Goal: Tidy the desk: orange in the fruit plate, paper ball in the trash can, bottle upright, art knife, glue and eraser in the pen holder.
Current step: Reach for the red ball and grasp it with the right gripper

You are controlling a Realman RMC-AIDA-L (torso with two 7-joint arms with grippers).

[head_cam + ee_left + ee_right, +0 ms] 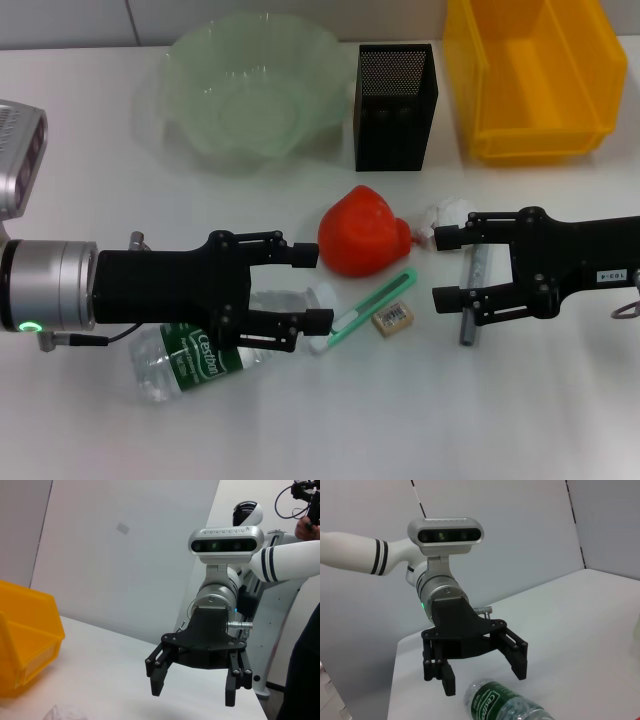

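White desk [560, 400], both arms hovering low.
Left gripper [315, 290] spread above the lying bottle [200, 360]; right gripper [447, 268] spread over what was possibly the glue [475, 290].

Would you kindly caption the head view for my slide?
Open left gripper above a lying bottle; open right gripper near a paper ball, beside the orange.

Along the top of the head view, the fruit plate [248, 90] sits at upper left, the pen holder [394, 106] just right of it, and the bin [533, 80] at upper right. At centre lies the orange [362, 231], with the paper ball [448, 218] to its right and the glue [472, 295] below that. The knife [374, 308] and eraser [392, 317] lie below the orange, and the bottle [205, 355] lies on its side at lower left.
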